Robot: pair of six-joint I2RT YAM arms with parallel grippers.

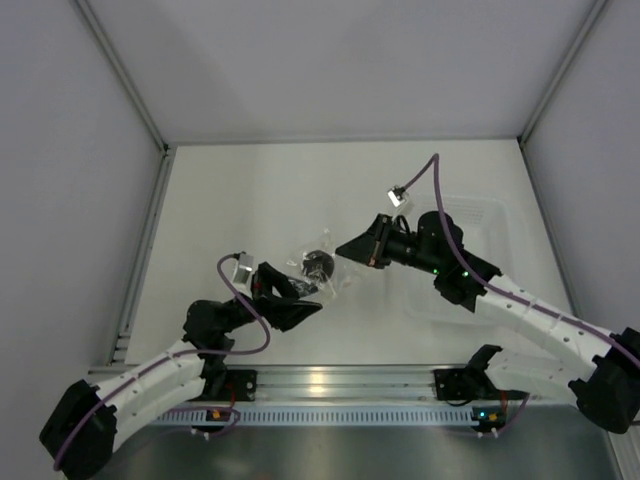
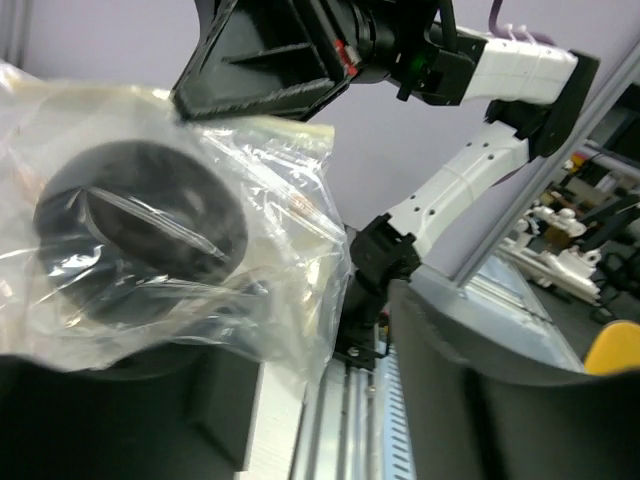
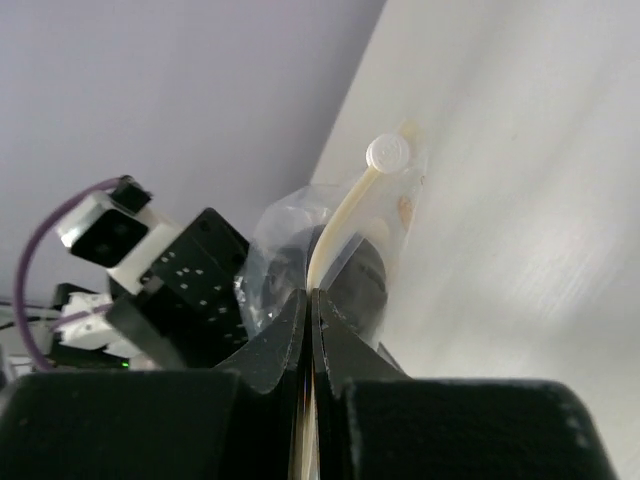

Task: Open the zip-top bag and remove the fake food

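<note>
Mid-table, between the two arms: the small clear crinkly plastic zip-top bag (image 1: pixel 322 272) is held at its mouth, with the small dark glossy round ball of fake food (image 1: pixel 317 264) enclosed in it.
Right gripper (image 3: pixel 311 297): its fingers are pressed together on the cream zip strip (image 3: pixel 340 215) of the bag, whose rounded end is left projecting beyond the tips.
Left gripper (image 1: pixel 303 300): the jaws are spread; the bag is draped over one finger, while the other stands apart, so nothing is clamped.
Look of the bag: the film is transparent, heavily creased and streaked with glare. The ball is seen as a dark mass filling much of the pouch. Whether the seal is parted cannot be told.
Handling: the film is judged light, limp and slippery, likely to crumple rather than resist. The ball is probably firm and apt to roll once freed.
Where to take hold: the free lip just beside the strip is best pinched and drawn away. Film over the ball should be avoided.
Nearby: a white translucent rectangular tub (image 1: pixel 488 225) is seen under the right arm.
</note>
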